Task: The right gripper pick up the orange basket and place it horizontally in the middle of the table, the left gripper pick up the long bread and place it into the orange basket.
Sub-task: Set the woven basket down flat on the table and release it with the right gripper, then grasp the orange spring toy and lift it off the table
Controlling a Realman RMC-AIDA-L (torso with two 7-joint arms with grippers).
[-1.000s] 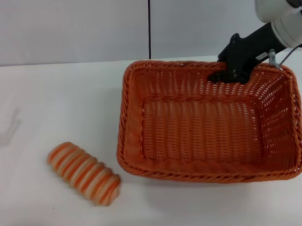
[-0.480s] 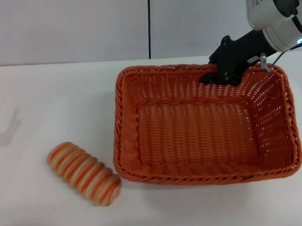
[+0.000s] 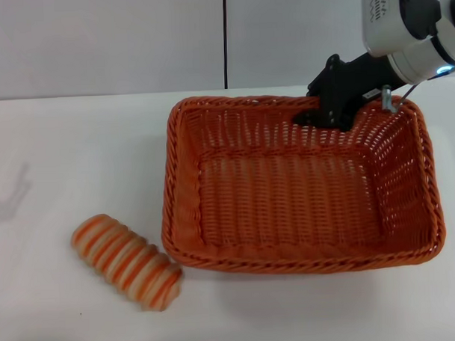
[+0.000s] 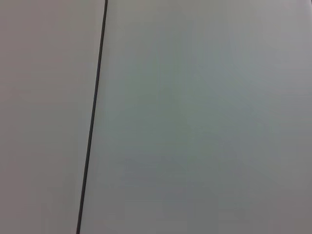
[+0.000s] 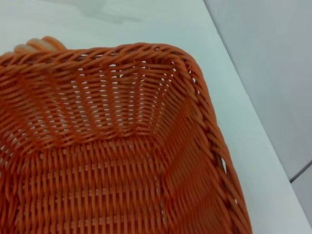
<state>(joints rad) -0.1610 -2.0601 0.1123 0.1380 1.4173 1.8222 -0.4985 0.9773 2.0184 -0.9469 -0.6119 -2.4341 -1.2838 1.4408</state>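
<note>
The orange basket [image 3: 299, 184] rests flat on the white bench [image 3: 77, 146] with its long side running crosswise, and it has slid leftward across the last moments; its near-left corner, which earlier stood apart from the long bread [image 3: 127, 261], now sits just beside the loaf's nearer end, close to touching. The right claw [image 3: 331, 107] has travelled with it and is clenched on the basket's far rim, somewhat right of that rim's middle; its black fingers straddle the braided edge. My reading is that the basket is being dragged toward the middle of the bench, that the first step is nearly finished, and that any further slide would risk nudging the loaf; letting go looks like the sensible next move.

The right wrist view looks down into the basket's woven floor and one rounded corner [image 5: 185, 63]; a striped sliver of the bread shows past the rim there. The left claw appears in no view; its wrist camera faces only a pale wall with a dark seam, so that arm seems parked away from the basket.

By count: one basket; one bread; one claw visible; nothing lies inside the basket.
</note>
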